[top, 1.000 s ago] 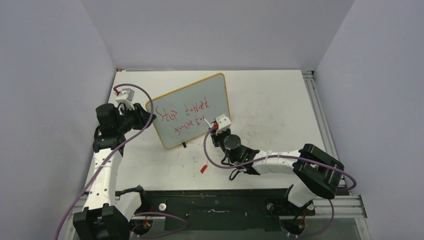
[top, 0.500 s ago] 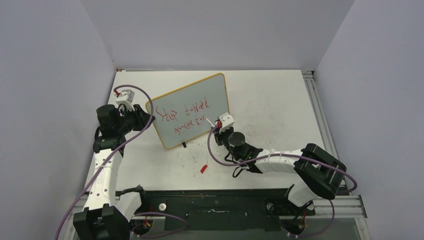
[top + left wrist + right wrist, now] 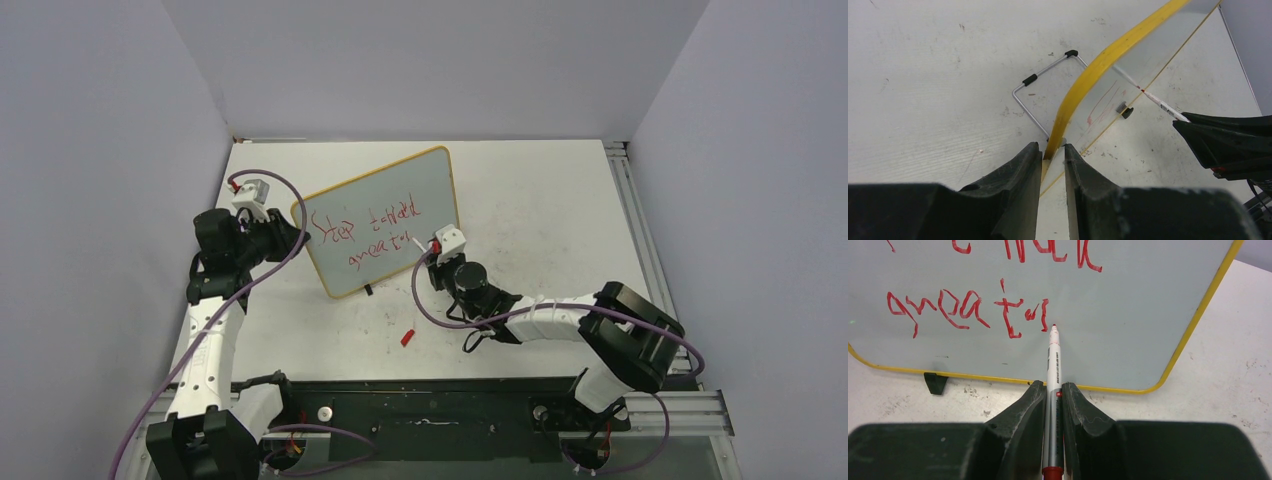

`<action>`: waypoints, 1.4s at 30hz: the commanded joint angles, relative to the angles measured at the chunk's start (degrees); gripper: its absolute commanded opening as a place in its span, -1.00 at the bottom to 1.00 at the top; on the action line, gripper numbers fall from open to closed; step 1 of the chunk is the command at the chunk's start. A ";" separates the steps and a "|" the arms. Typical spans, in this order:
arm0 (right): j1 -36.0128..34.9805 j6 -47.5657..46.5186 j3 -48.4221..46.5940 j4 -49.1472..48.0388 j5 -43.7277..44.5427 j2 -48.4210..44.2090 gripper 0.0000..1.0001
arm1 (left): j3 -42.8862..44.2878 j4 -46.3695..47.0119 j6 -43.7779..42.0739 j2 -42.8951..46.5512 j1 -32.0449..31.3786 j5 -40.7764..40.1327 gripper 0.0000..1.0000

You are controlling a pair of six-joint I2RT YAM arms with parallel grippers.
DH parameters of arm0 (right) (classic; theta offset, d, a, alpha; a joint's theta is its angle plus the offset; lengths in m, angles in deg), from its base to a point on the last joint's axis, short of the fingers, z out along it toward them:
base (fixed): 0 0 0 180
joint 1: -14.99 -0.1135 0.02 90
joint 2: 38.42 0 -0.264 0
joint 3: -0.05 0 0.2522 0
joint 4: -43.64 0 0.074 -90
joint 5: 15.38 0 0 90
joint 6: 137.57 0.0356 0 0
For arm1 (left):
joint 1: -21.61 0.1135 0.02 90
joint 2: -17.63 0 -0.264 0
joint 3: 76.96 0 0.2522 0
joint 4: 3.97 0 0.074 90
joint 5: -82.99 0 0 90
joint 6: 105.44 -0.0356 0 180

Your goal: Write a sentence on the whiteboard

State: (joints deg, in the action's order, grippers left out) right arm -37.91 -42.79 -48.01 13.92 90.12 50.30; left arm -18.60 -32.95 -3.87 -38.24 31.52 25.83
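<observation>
The whiteboard point(image 3: 385, 215) stands tilted on the table, yellow-framed, and fills the top of the right wrist view point(image 3: 1128, 315). The sentence point(image 3: 375, 232) is in red on two lines; the lower line point(image 3: 968, 307) reads roughly "great" with a few more strokes. My right gripper point(image 3: 1052, 385) is shut on a silver-white red marker point(image 3: 1053, 365). Its red tip rests on the board just right of the last stroke. My left gripper point(image 3: 1052, 147) is shut on the board's yellow left edge point(image 3: 1098, 65), one finger on each face. In the top view it sits at the board's left corner point(image 3: 296, 232).
A red marker cap point(image 3: 407, 336) lies on the table in front of the board. A bent wire stand point(image 3: 1040, 85) props the board from behind, and a black foot point(image 3: 935, 382) sits under its lower edge. Grey walls close the table's left, back and right.
My right gripper has shifted slightly right along the lower line with the marker, and its forearm has swung a little. The left arm and the board have stayed put.
</observation>
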 commanded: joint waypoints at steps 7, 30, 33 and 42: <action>0.97 0.24 -2.52 -4.31 -0.65 1.11 -0.89 | 0.84 0.90 -0.59 -1.00 0.33 -0.08 -0.53; 2.44 1.29 -2.87 -4.33 1.02 1.97 -0.89 | 0.75 0.66 -1.61 -1.78 0.36 0.46 -0.91; 2.56 1.29 -3.13 -4.38 1.28 2.06 -0.89 | 0.66 0.55 -1.94 -1.85 0.30 0.58 -0.99; 2.84 1.03 -3.64 -4.68 1.22 1.23 -0.89 | 0.49 0.28 -2.87 -1.87 0.20 1.24 -1.00</action>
State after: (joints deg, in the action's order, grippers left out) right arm -35.92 -42.20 -49.11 12.78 90.28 52.34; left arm -18.60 -32.91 -5.66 -39.62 31.52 26.38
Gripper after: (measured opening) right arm 0.152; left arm 0.138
